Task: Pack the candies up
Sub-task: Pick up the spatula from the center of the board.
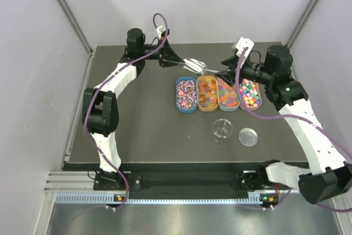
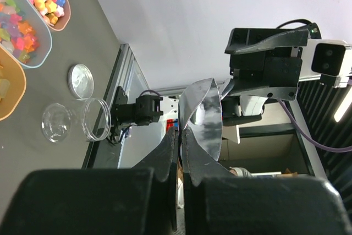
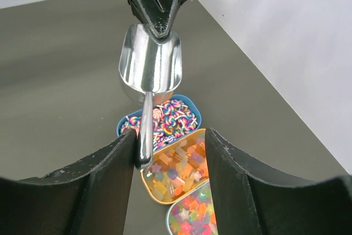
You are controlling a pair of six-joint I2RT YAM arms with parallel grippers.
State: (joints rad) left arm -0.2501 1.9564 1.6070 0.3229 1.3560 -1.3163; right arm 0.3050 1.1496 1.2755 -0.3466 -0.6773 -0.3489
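The candies fill four oval trays in a row: pink-black-white bits [image 1: 186, 93], orange-yellow gummies [image 1: 207, 92], rainbow gummies [image 1: 227, 94] and multicoloured stars and rounded candies. My left gripper [image 1: 177, 60] is shut on the rim of the silver scoop's bowl [image 1: 196, 65] and holds it above the table behind the trays. In the left wrist view the gripper [image 2: 181, 134] pinches the scoop [image 2: 202, 118]. My right gripper [image 3: 170, 147] is open around the scoop's handle [image 3: 145, 130], which lies close to its left finger [image 3: 110, 174]. It hangs over the candies [image 3: 170, 118].
A clear round jar [image 1: 221, 130] stands open in front of the trays, its lid [image 1: 248, 136] flat on the table to its right. Both show in the left wrist view, the jar [image 2: 82, 119] and the lid [image 2: 81, 80]. White walls enclose the dark table [image 1: 143, 125].
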